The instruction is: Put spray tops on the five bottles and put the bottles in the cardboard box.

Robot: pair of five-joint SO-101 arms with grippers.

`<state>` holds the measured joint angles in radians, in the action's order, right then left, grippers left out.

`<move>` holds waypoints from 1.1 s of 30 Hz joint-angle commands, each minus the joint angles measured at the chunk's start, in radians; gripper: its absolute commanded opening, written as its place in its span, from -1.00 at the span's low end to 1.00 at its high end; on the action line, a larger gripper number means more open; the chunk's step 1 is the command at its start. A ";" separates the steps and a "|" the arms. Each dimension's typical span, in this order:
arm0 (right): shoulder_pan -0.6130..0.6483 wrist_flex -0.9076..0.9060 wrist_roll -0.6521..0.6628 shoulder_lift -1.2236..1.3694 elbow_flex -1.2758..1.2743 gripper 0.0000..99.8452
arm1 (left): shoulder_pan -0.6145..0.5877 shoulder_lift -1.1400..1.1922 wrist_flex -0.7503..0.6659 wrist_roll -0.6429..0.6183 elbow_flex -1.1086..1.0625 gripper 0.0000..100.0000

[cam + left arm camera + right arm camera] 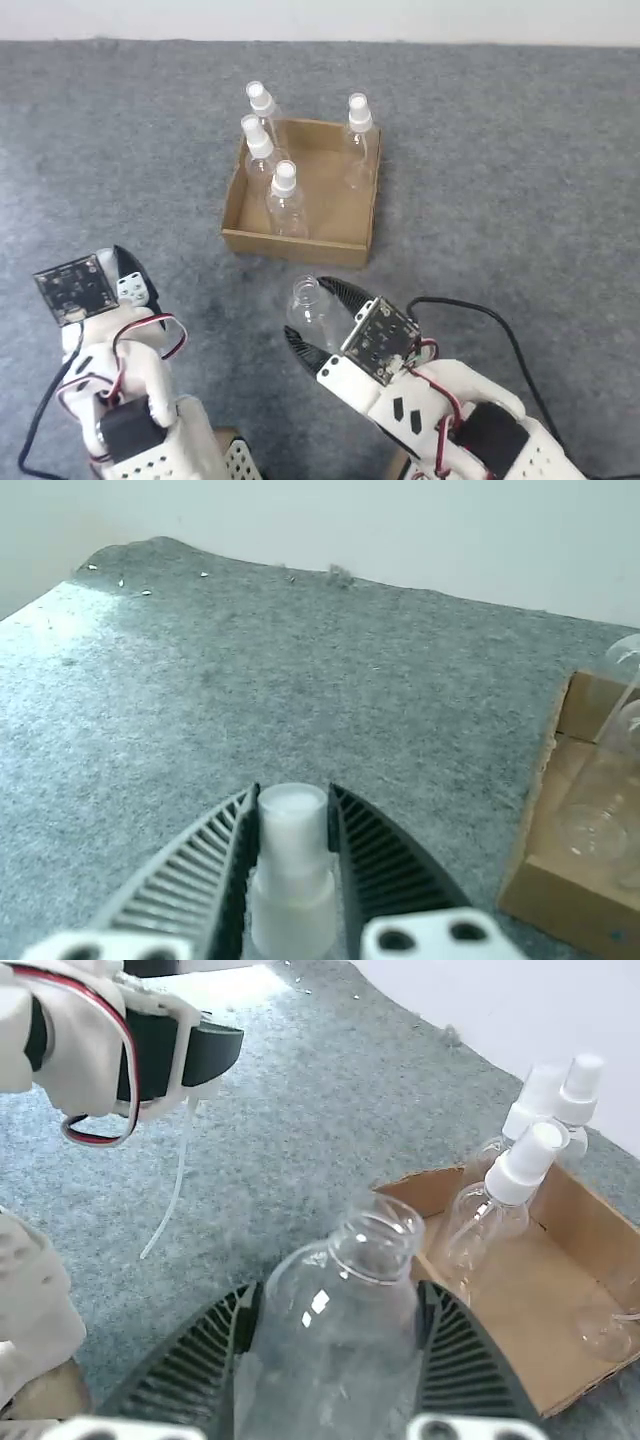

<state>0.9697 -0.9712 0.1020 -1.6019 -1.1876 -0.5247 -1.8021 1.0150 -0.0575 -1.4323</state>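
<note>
1. No text, number, label or sign can be read in any view.
2. Circuit board (75, 285) on the left arm's wrist: small pale marks, too tiny to read.
3. Circuit board (380, 338) on the right arm's wrist: same, nothing legible.
4. Cardboard box (298, 243): no legible print on the walls.
5. Bottles (287, 210): clear, nothing legible on them.
</note>
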 commanded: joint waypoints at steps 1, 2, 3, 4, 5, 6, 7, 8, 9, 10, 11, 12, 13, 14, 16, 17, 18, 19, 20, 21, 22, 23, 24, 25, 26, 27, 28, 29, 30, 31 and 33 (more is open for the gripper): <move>-0.016 0.033 -0.003 -0.021 0.012 -0.79 | 0.008 -0.017 -0.034 0.002 0.013 -0.97; -0.016 0.033 -0.003 -0.021 0.011 -0.79 | 0.008 -0.017 -0.034 0.002 0.013 -0.97; -0.016 0.033 -0.002 -0.021 0.011 -0.79 | 0.008 -0.017 -0.034 0.002 0.013 -0.97; -0.018 0.033 -0.002 -0.021 0.011 -0.79 | 0.008 -0.017 -0.034 0.002 0.013 -0.97; -0.025 0.033 -0.002 -0.021 0.011 -0.79 | 0.009 -0.017 -0.034 0.002 0.013 -0.97; -0.045 0.033 -0.002 -0.021 0.011 -0.79 | 0.021 -0.017 -0.034 -0.003 0.013 -0.97; -0.071 0.035 -0.002 -0.021 0.011 -0.79 | 0.038 -0.017 -0.034 -0.014 0.013 -0.97; -0.101 0.035 -0.002 -0.021 0.011 -0.79 | 0.055 -0.017 -0.034 -0.018 0.013 -0.97; -0.122 0.038 -0.003 -0.021 0.011 -0.79 | 0.071 -0.017 -0.035 -0.023 0.015 -0.97; -0.140 0.047 -0.006 -0.021 0.008 -0.79 | 0.084 -0.017 -0.035 -0.023 0.022 -0.97; -0.151 0.058 -0.006 -0.021 -0.002 -0.79 | 0.097 -0.017 -0.035 -0.025 0.033 -0.97; -0.156 0.068 -0.006 -0.024 -0.011 -0.79 | 0.106 -0.017 -0.035 -0.025 0.044 -0.97; -0.159 0.077 -0.003 -0.033 -0.023 -0.79 | 0.115 -0.017 -0.035 -0.025 0.054 -0.97; -0.160 0.085 -0.002 -0.047 -0.035 -0.79 | 0.127 -0.017 -0.035 -0.025 0.064 -0.97; -0.162 0.110 -0.002 -0.087 -0.066 -0.79 | 0.155 -0.017 -0.035 -0.025 0.077 -0.97; -0.162 0.124 -0.002 -0.110 -0.081 -0.79 | 0.175 -0.017 -0.035 -0.025 0.082 -0.97; -0.162 0.137 -0.002 -0.134 -0.098 -0.80 | 0.199 -0.017 -0.035 -0.025 0.084 -0.97; -0.162 0.153 0.000 -0.159 -0.115 -0.83 | 0.227 -0.017 -0.035 -0.023 0.084 -0.97; -0.162 0.170 0.000 -0.180 -0.132 -0.86 | 0.256 -0.017 -0.035 -0.020 0.084 -0.97; -0.162 0.189 0.000 -0.202 -0.152 -0.91 | 0.279 -0.017 -0.035 -0.020 0.085 -0.97; -0.163 0.209 0.002 -0.211 -0.169 -0.95 | 0.298 -0.017 -0.038 -0.018 0.088 -0.97; -0.163 0.229 0.006 -0.217 -0.189 -0.98 | 0.308 -0.017 -0.049 -0.018 0.094 -0.97; -0.163 0.243 0.025 -0.217 -0.204 -0.99 | 0.316 -0.017 -0.058 -0.021 0.102 -0.97; -0.163 0.254 0.044 -0.214 -0.218 -0.98 | 0.318 -0.017 -0.064 -0.025 0.111 -0.97; -0.163 0.262 0.055 -0.214 -0.232 -0.97 | 0.321 -0.017 -0.064 -0.025 0.125 -0.97; -0.163 0.265 0.057 -0.214 -0.242 -0.97 | 0.322 -0.017 -0.063 -0.025 0.140 -0.97; -0.162 0.269 0.055 -0.214 -0.253 -0.97 | 0.322 -0.017 -0.061 -0.025 0.156 -0.97; -0.159 0.274 0.055 -0.214 -0.262 -0.97 | 0.322 -0.017 -0.061 -0.025 0.173 -0.97; -0.157 0.274 0.055 -0.214 -0.273 -0.97 | 0.322 -0.017 -0.060 -0.025 0.189 -0.97; -0.157 0.274 0.055 -0.214 -0.281 -0.97 | 0.322 -0.017 -0.061 -0.025 0.205 -0.97; -0.157 0.274 0.055 -0.214 -0.293 -0.97 | 0.324 -0.017 -0.063 -0.025 0.234 -0.97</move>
<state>0.8163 -0.7273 0.1419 -1.7998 -1.4822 -0.2102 -1.8021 0.9828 -0.0667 -1.3004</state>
